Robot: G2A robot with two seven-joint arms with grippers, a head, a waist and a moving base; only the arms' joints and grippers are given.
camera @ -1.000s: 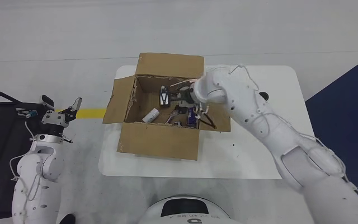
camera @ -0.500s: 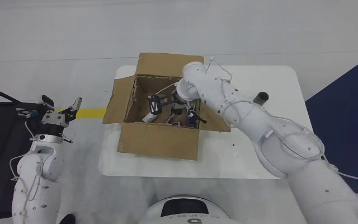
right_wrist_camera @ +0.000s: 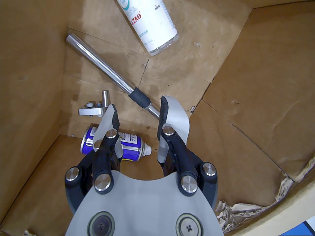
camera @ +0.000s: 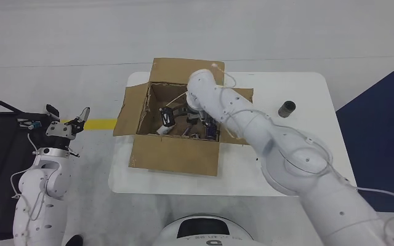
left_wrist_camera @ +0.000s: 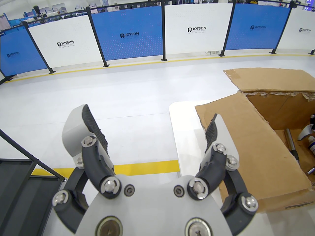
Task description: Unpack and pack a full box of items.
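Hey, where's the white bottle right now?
The white bottle lies on its side on the floor of the cardboard box, toward the robot's left, near the metal rod and ahead of the right gripper.

The right gripper (right_wrist_camera: 139, 103) hangs inside the box (right_wrist_camera: 246, 74), jaws apart with nothing between them. On the box floor lie a rod (right_wrist_camera: 98, 60) with a black sleeve, a white bottle (right_wrist_camera: 145, 13) beyond it, and a blue can (right_wrist_camera: 131, 144) with a small bracket (right_wrist_camera: 92, 110) just beside it. Torn paper (right_wrist_camera: 236, 210) frays one rim.
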